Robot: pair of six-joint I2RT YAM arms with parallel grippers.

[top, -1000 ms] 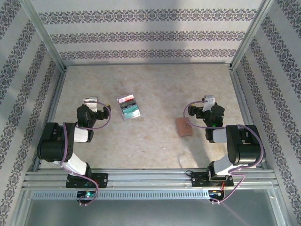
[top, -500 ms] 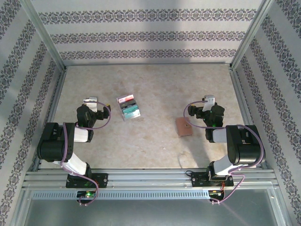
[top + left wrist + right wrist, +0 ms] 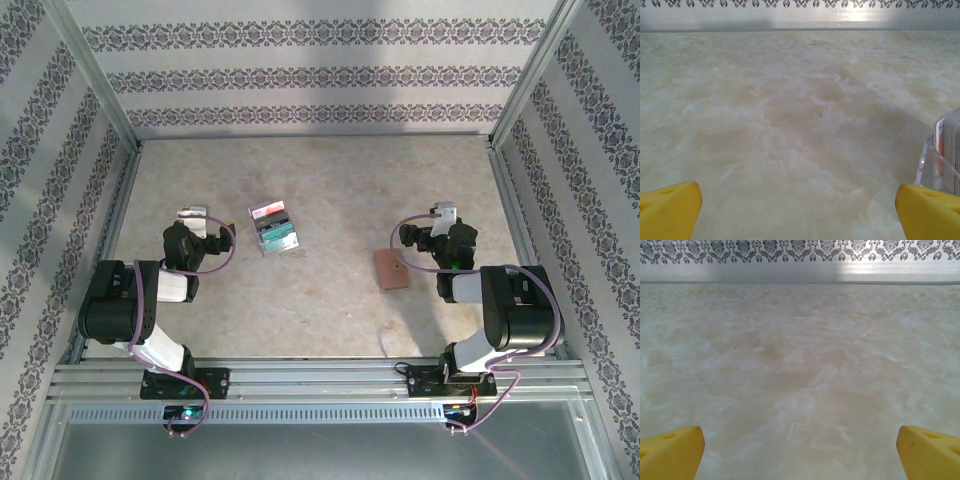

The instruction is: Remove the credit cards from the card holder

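Top external view: a brown wallet-like thing is laid flat beside the right gripper [image 3: 800, 447], the credit cards [image 3: 273, 228] in the card holder near the left gripper [image 3: 799, 207]. Both sets of fingers are spread wide, empty.

The two look alike: the left arm [image 3: 118, 305] and the right arm [image 3: 515, 318] each have a bulky, rounded black joint housing. Beyond it comes a pale silver-white link, then a black wrist with a small white block on top. A thin purple cable [image 3: 215, 262] hangs in a loose loop along each. Each stands on a flat black base plate [image 3: 185, 384]. Close up, the jaws end in blunt yellow pads [image 3: 670, 209], each with a small dimple.
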